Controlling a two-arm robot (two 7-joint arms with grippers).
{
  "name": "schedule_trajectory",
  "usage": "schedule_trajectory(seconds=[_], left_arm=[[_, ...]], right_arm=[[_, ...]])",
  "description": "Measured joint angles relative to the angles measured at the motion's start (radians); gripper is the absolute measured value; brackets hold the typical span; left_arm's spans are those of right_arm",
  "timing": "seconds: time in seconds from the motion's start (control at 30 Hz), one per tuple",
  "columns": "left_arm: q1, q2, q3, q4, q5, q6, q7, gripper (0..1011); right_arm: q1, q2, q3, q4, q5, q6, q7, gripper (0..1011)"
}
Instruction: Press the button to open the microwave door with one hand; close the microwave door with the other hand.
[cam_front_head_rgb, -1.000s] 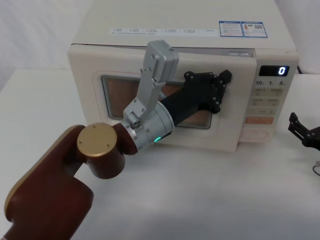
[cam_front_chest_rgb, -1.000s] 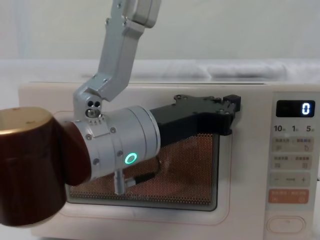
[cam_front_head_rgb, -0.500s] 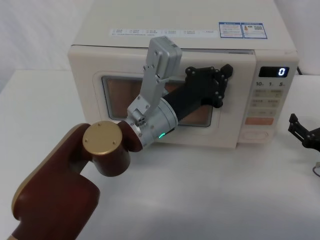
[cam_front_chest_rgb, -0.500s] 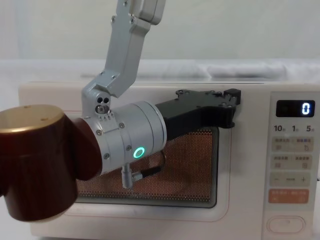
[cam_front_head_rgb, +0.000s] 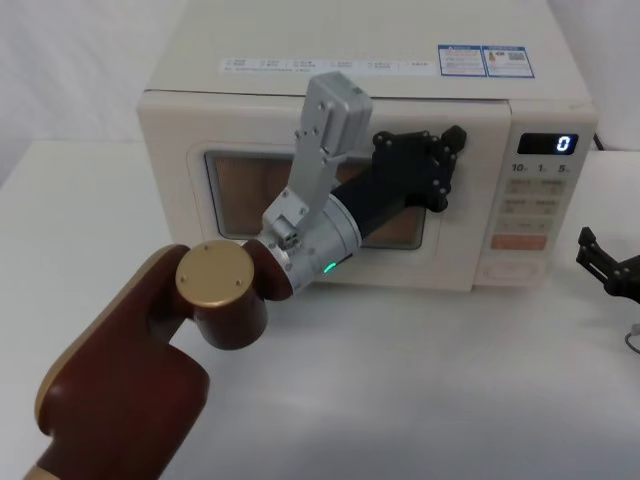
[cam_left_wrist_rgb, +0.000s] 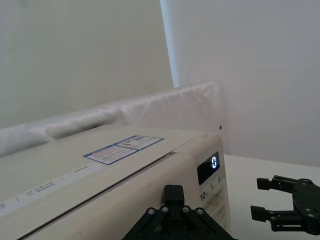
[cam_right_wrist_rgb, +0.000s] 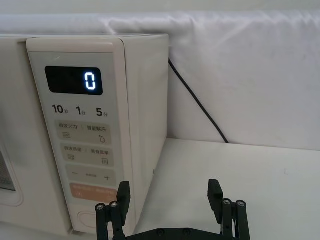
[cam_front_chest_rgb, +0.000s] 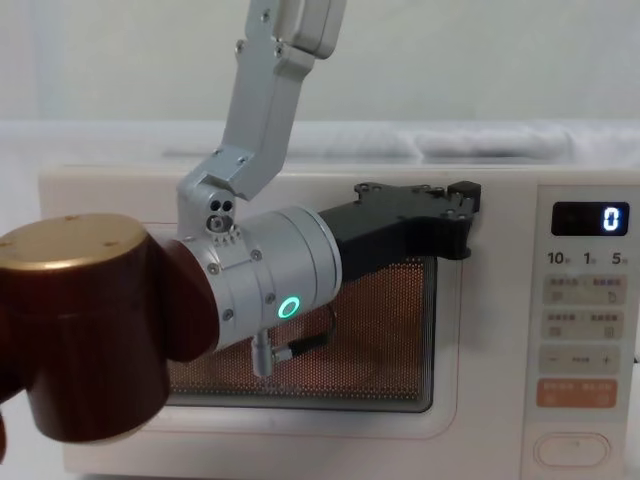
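Head view: I see the microwave door (cam_front_head_rgb: 330, 190) almost flush with the cream housing, a small gap left; I judge it on the final push.
Left gripper: the left gripper (cam_front_head_rgb: 448, 150) sits against the door's upper corner at 2 o'clock from the window, next to the control panel (cam_front_head_rgb: 538, 205). I cannot tell how its fingers stand.
Right gripper: the right gripper (cam_right_wrist_rgb: 170, 197) is parked on the table (cam_front_head_rgb: 450, 400) at 3 o'clock from the microwave, fingers spread wide, holding nothing.
Button location: the button (cam_front_chest_rgb: 573, 449) is at 6 o'clock on the control panel, under the orange key (cam_front_chest_rgb: 576, 392). Nothing touches it.
Display: reads 0 (cam_right_wrist_rgb: 90, 81).
Step in hand: I judge the door-closing push as ending; left arm withdrawal comes next.
Risk 1: more forward pressure from the left arm could slide the whole microwave back on the table, since nothing braces it.
Risk 2: a sideways retreat toward 3 o'clock could drag the left gripper across the panel keys and start a cycle.
Risk 3: if the latch has not caught, the door may spring open once pressure is released.
Risk 4: the right gripper sits close to the panel side; any drift toward 9 o'clock could press the button and reopen the door.
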Motion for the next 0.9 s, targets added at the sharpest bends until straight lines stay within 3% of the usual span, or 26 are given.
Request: schedule_trajectory(seconds=[0.4, 0.9], left_arm=[[-0.033, -0.023, 0.004, 0.043, 0.005, 0.002, -0.02, 0], [-0.03, -0.031, 0.009, 0.045, -0.002, 0.01, -0.025, 0]], right_arm=[[0.0, 0.0, 0.0, 0.0, 0.0, 0.0, 0.0, 1002], [0.0, 0.0, 0.0, 0.0, 0.0, 0.0, 0.0, 1002]])
